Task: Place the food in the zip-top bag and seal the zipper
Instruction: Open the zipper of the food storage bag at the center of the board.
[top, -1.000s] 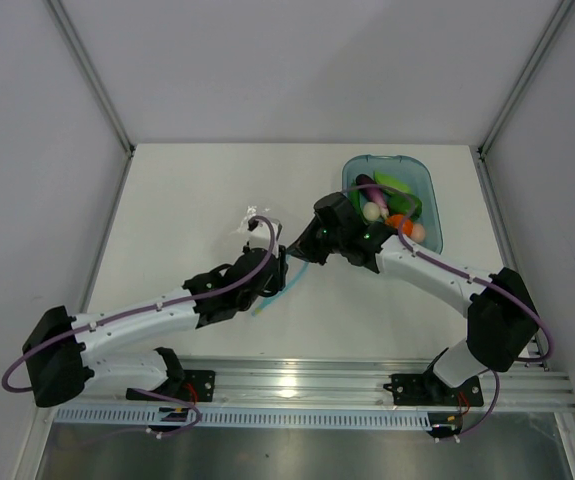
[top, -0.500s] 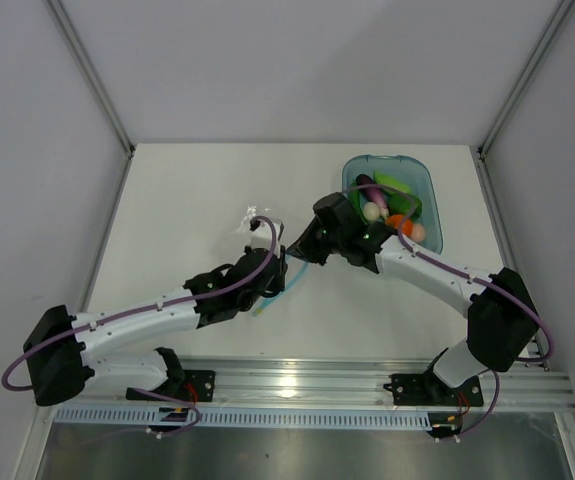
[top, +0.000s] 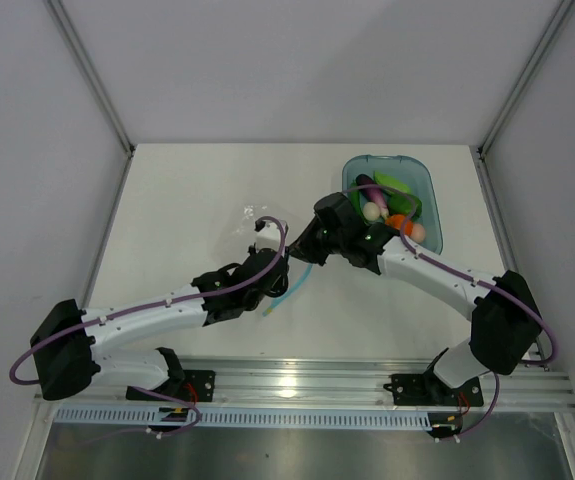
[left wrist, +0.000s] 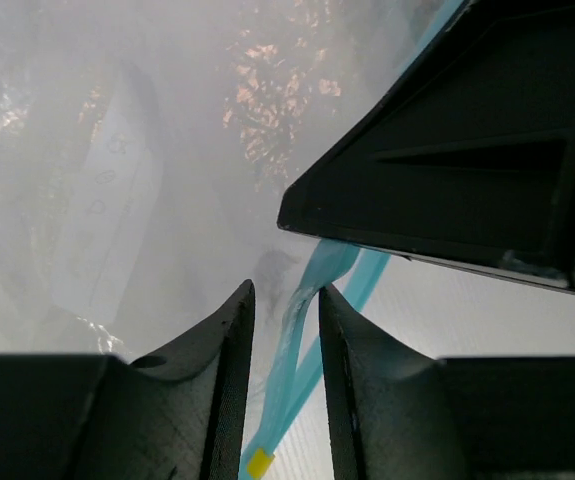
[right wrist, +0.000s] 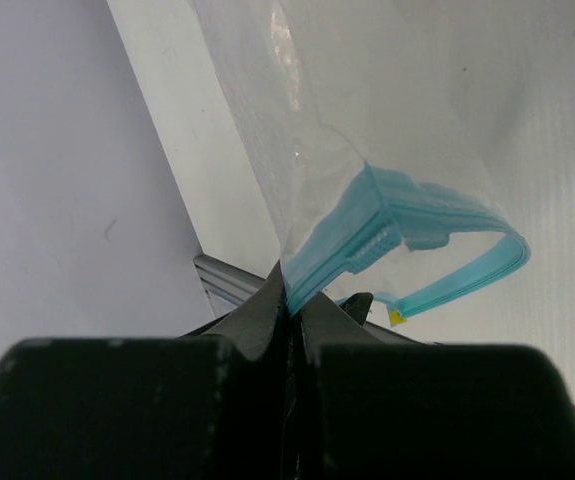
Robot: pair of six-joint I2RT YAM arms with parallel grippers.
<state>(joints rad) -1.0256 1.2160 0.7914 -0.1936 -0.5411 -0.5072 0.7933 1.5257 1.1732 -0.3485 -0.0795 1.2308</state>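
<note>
The clear zip-top bag (top: 252, 222) lies crinkled at the table's middle, with its light blue zipper (top: 292, 282) trailing toward me. My right gripper (top: 300, 243) is shut on the bag's mouth edge, pinching the zipper (right wrist: 367, 235) at its end. My left gripper (top: 279, 268) stands partly open beside it. One strand of the zipper (left wrist: 302, 300) runs through the gap between its fingers, close to the right one. The food (top: 371, 211) sits in the blue tray: a dark eggplant (top: 367, 185), green pieces (top: 397, 185) and an orange piece (top: 399, 222).
The translucent blue tray (top: 382, 160) stands at the back right, just behind my right arm. White walls close in the table on three sides. An aluminium rail (top: 297, 385) runs along the near edge by the arm bases.
My left arm has shifted slightly right toward the right gripper, and its jaws have narrowed around the zipper strip. The right gripper has kept its grip in place.
</note>
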